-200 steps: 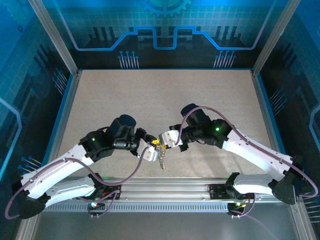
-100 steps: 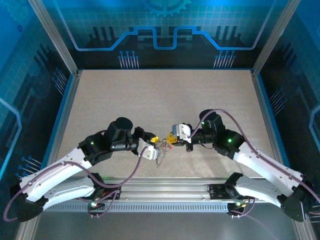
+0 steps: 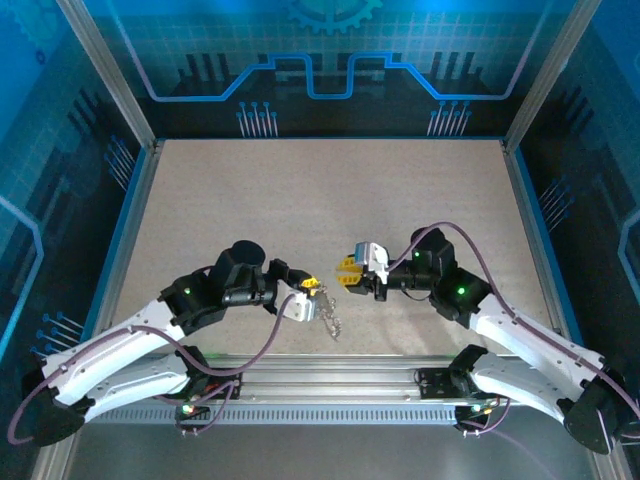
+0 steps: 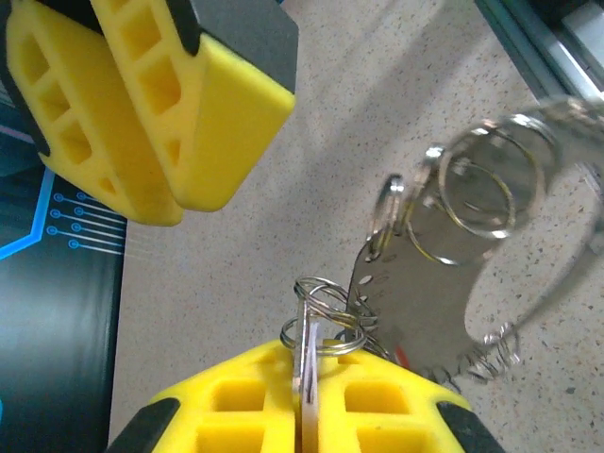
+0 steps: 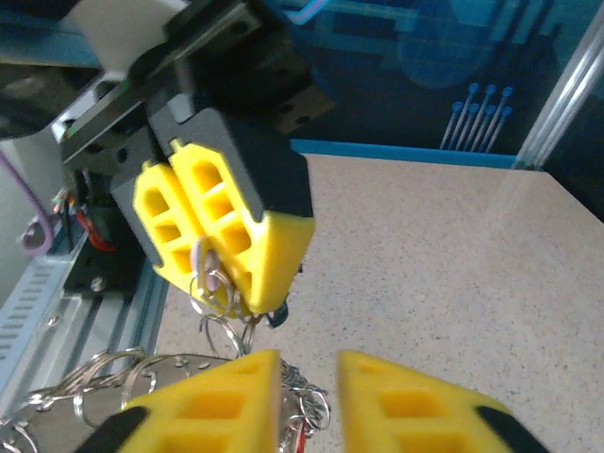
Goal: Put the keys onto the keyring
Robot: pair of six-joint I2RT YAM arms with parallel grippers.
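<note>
"Speckled tabletop (image 3: 330, 190) under blue-lit walls, both arms meeting low over its near middle," says the trainer. "Where does the work hang?"

"From the left gripper (image 3: 309, 286)," the apprentice answers. "It is clamped hard on a thin flat metal piece with small split rings through its tip. The keyring (image 3: 328, 318) dangles below that, with the keys (image 4: 415, 283) bunched on the same links. How many keys are threaded is too tangled to tell, and so is whether the lowest end touches the table."

"And the right gripper (image 3: 348, 272)?"

"Just beside the left one, not touching it. Its jaws stand a little apart with nothing between them."

"So the step in hand looks like a fresh pinch by the right arm. How should that go?"

"Probably wider jaws first, since that gap seems narrow for a target that can swing. The bunch should hang quiet before the approach. The right arm would do best coming in from the side, below the left gripper, and taking one key by its flat head rather than by thin wire."

"And the left arm?"

"Firm and level, so the ring's opening faces its partner. The likely trouble is the flat piece slipping from the pinch, or a key twisting as it is fed on."
</note>
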